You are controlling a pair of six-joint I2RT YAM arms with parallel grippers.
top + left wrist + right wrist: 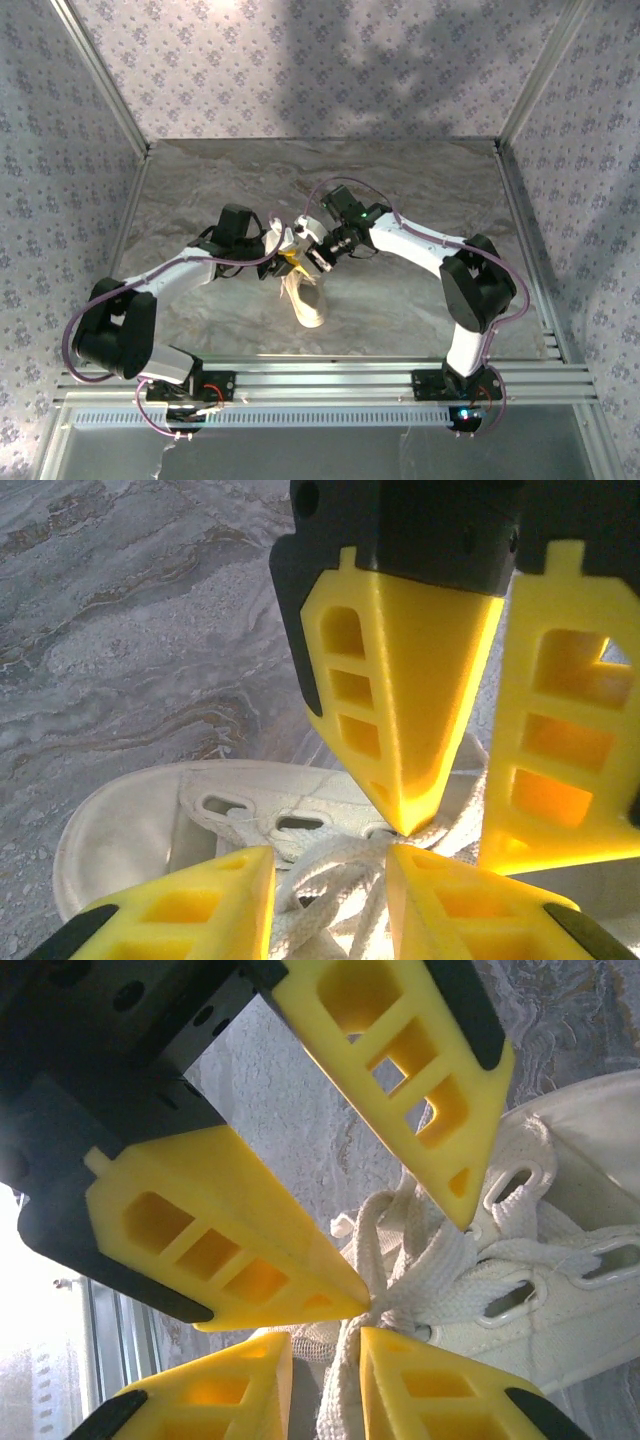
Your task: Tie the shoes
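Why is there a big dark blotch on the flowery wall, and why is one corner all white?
Top external view: that blotch is a shadow cast on the back wall. Right wrist view: strong light washes the lower-left corner white. Left wrist view: the sneaker looks evenly lit.

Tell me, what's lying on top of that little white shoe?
Loose white laces bunch across the shoe, with the left gripper and right gripper closed partway around them. What lies beneath the bunch is hidden.

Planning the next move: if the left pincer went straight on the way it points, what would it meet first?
Probably the laces bunched inside the left pincer, then the shoe beneath; depth is unclear.
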